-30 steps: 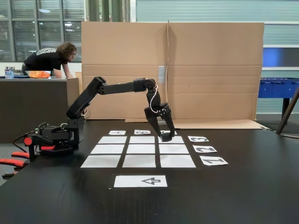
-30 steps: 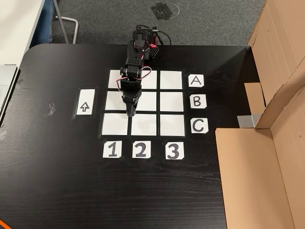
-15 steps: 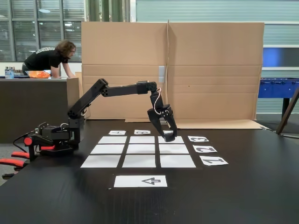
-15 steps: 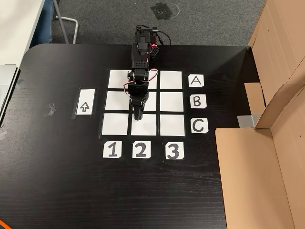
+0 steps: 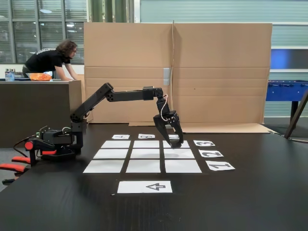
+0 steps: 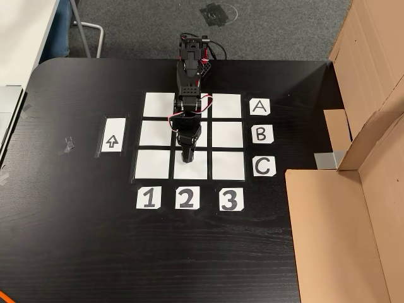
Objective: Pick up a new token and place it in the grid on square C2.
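Note:
The grid (image 6: 153,164) of nine white paper rectangles lies on the black table, with A, B, C cards to its right and 1, 2, 3 cards below it in a fixed view. My gripper (image 6: 187,158) hangs over square C2 (image 6: 198,169), the middle rectangle of the row beside the C card. In a fixed view from the side, the gripper (image 5: 174,143) points down just above the far-right part of the grid (image 5: 143,166), near square C2 (image 5: 178,153). Its fingers are shut on a small dark lump at the tips, the token (image 5: 174,144).
A white sheet printed with an arrow (image 6: 113,135) lies left of the grid. The arm's base (image 6: 192,47) sits at the table's far edge. Cardboard panels (image 6: 353,208) stand and lie at the right. A person (image 5: 50,60) leans over a counter in the background.
The arm has stretched out further. The gripper moved from over the gap between columns 1 and 2 onto square C2 and came down lower over the grid.

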### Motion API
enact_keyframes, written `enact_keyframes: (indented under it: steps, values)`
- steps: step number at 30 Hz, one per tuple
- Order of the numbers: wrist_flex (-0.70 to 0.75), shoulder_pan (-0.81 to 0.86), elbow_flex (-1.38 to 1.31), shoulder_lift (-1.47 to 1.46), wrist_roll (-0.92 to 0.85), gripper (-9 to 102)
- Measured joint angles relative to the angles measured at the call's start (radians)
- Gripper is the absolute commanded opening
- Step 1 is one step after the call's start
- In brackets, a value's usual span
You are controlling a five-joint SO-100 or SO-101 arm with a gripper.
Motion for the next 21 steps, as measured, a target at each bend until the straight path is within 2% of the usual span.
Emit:
enact_keyframes:
  steps: [6, 12, 21]
  values:
    - [-0.009, 0.0, -0.009, -0.011, 0.0, 0]
    - [-0.011, -0.006, -0.012, -0.018, 0.0, 22]
    - [-0.018, -0.018, -0.012, -0.02, 0.0, 29]
